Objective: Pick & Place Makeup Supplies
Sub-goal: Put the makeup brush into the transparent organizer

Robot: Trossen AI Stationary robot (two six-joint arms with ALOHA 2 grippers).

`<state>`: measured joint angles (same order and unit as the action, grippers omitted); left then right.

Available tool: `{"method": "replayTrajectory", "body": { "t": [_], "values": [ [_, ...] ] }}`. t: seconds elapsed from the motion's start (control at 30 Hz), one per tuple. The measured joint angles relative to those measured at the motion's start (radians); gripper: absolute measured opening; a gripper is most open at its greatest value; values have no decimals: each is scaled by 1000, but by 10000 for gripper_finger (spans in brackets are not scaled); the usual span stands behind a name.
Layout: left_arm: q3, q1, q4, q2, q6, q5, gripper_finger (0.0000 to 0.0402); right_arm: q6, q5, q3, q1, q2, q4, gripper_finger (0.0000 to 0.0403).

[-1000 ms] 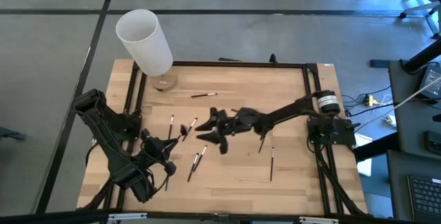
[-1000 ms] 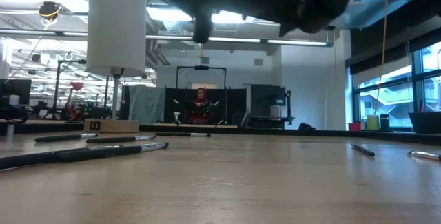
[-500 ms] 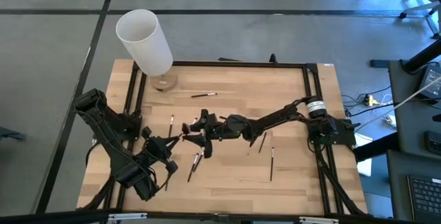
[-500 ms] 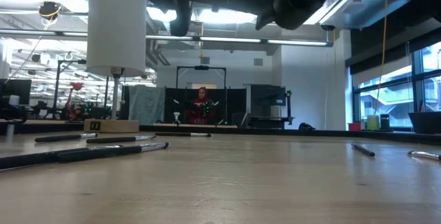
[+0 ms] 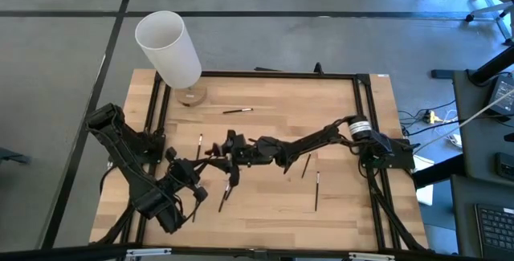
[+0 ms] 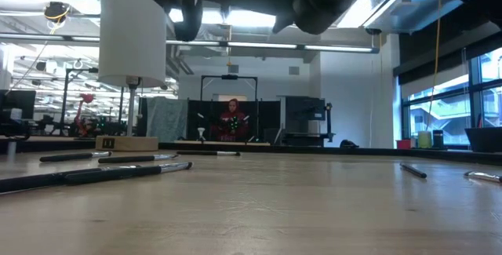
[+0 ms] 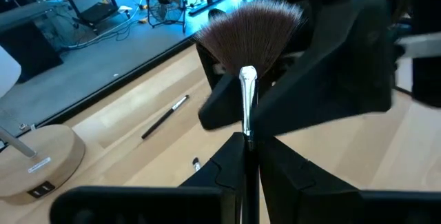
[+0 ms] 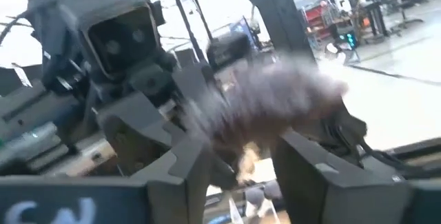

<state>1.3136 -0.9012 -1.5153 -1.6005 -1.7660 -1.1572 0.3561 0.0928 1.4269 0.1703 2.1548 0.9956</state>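
Right hand (image 5: 231,150) reached across to left hand (image 5: 195,171) | left clamped on fan brush (image 7: 249,32), held above tabletop (image 5: 337,205) | right fingers apart around bristles, not gripping | handover likely.

Bright overhead light; blurred right-wrist view

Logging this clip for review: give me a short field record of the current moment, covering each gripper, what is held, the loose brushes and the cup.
left gripper: shut on fan brush, held up off the table
right gripper: open, fingers either side of the fan brush head, not clamped yet
handover: looks under way left of table centre
loose brushes: several lying flat on the wooden table
white cylinder: on its stand at the far left corner
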Motion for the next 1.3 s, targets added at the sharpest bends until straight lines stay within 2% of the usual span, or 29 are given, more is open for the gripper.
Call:
{"method": "replayTrajectory", "body": {
  "t": [0.27, 0.47, 0.57, 0.73, 0.83, 1.03, 1.2, 1.3],
  "values": [
    [-1, 1, -4, 0, 3, 46, 33, -1, 23, 2, 1, 0, -39, 31],
    [-1, 1, -17, 3, 1, 82, 43, -30, 43, 20, 1, 0, -87, 28],
    [18, -1, -60, 30, 1, 186, 61, -71, 77, 87, 0, 0, -244, 40],
    [76, -18, -56, 122, 150, 384, 97, -171, 139, 224, 0, 0, -500, 37],
    [82, -39, -55, 185, 225, 530, 112, -209, 135, 261, 0, 0, -516, 31],
    [83, -60, -56, 303, 259, 762, 120, -234, 133, 290, 0, 18, -504, 40],
    [83, -72, -56, 361, 286, 953, 113, -232, 75, 368, 0, 109, -496, 37],
    [83, -80, -56, 379, 273, 1029, 109, -233, 43, 459, 0, 179, -501, 37]
  ]
}}
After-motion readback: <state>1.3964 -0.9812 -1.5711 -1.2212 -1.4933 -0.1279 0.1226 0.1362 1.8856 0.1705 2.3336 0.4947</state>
